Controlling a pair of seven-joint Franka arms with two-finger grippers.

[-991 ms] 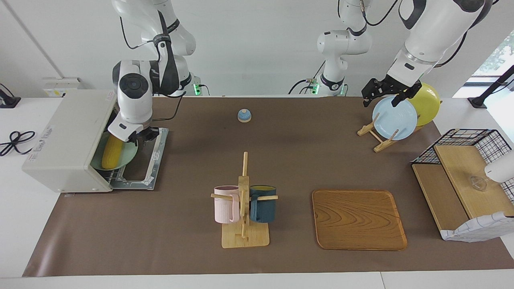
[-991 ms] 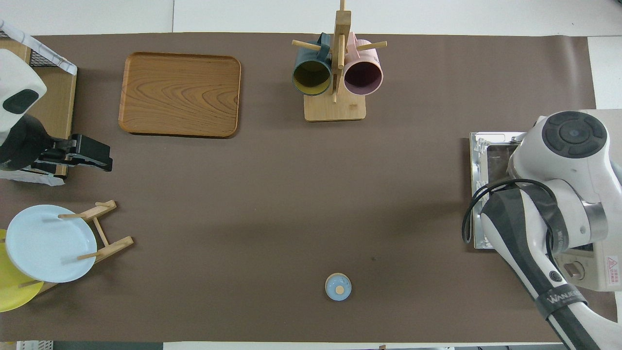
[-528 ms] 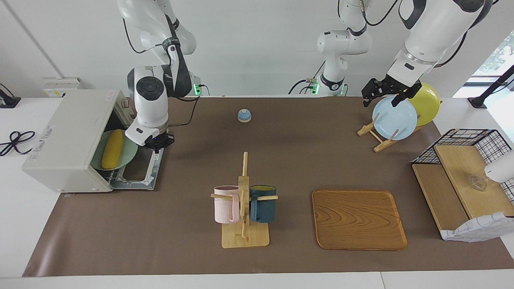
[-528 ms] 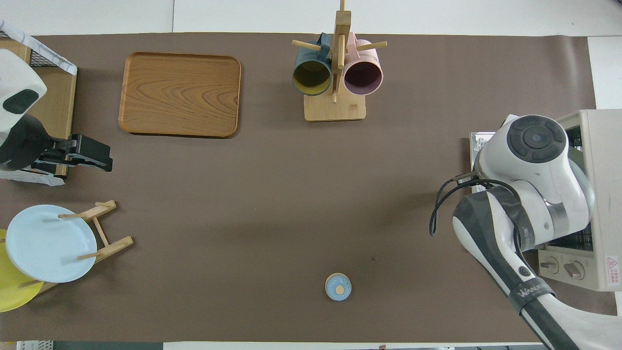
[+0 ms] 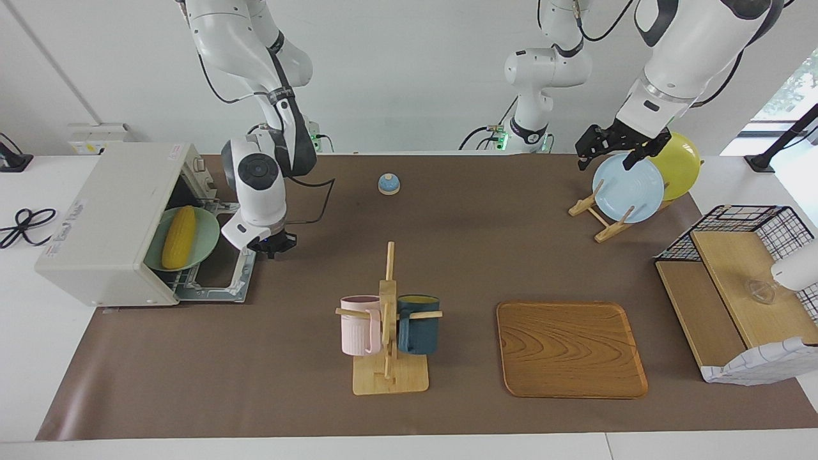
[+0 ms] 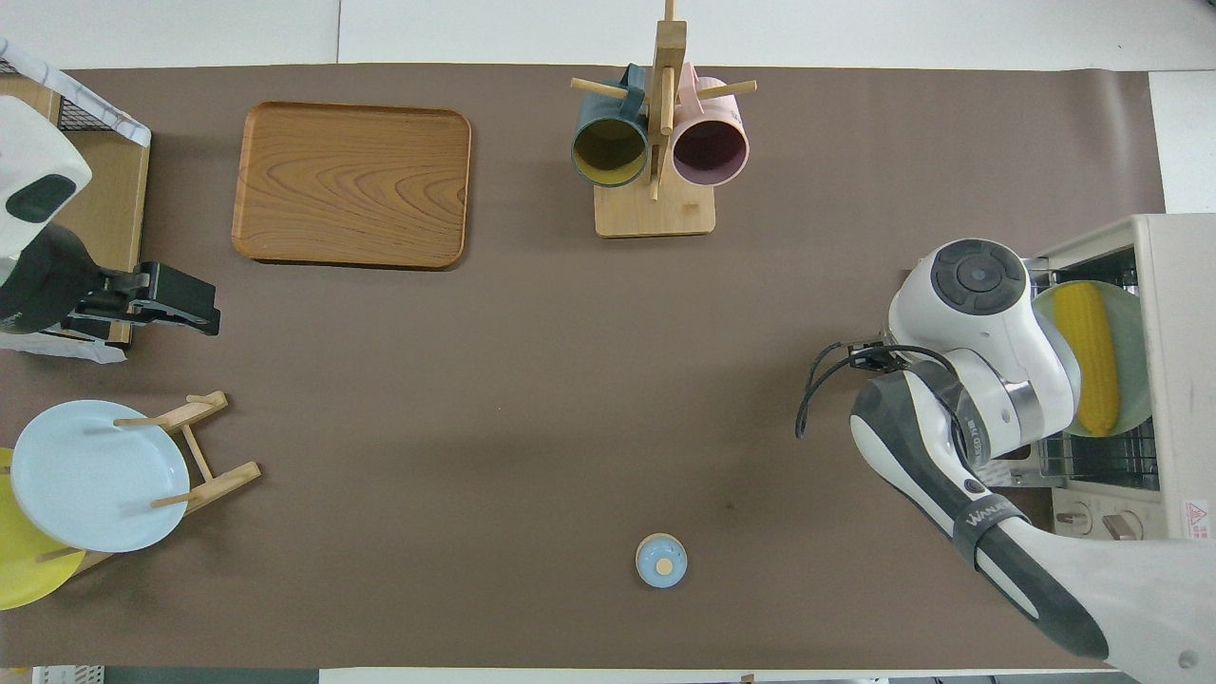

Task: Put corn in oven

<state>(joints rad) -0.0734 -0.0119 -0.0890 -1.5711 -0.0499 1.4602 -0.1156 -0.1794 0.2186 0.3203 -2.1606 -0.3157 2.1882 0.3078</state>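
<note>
The corn lies on a pale green plate on the wire rack inside the off-white oven, at the right arm's end of the table. The oven's door is dropped open. The overhead view shows the corn inside the oven too. My right gripper holds nothing and hangs low over the mat beside the door's edge, clear of the plate. In the overhead view the arm's own wrist hides it. My left gripper is open and waits up in the air by the plate rack.
A mug rack with a pink and a dark blue mug stands mid-table. A wooden tray lies beside it. A rack holds a blue plate and a yellow plate. A small blue bell and a wire shelf also stand here.
My right gripper has drawn back out of the oven, away from the green plate, toward the table's middle. The corn and plate stay inside. The left arm has not moved.
</note>
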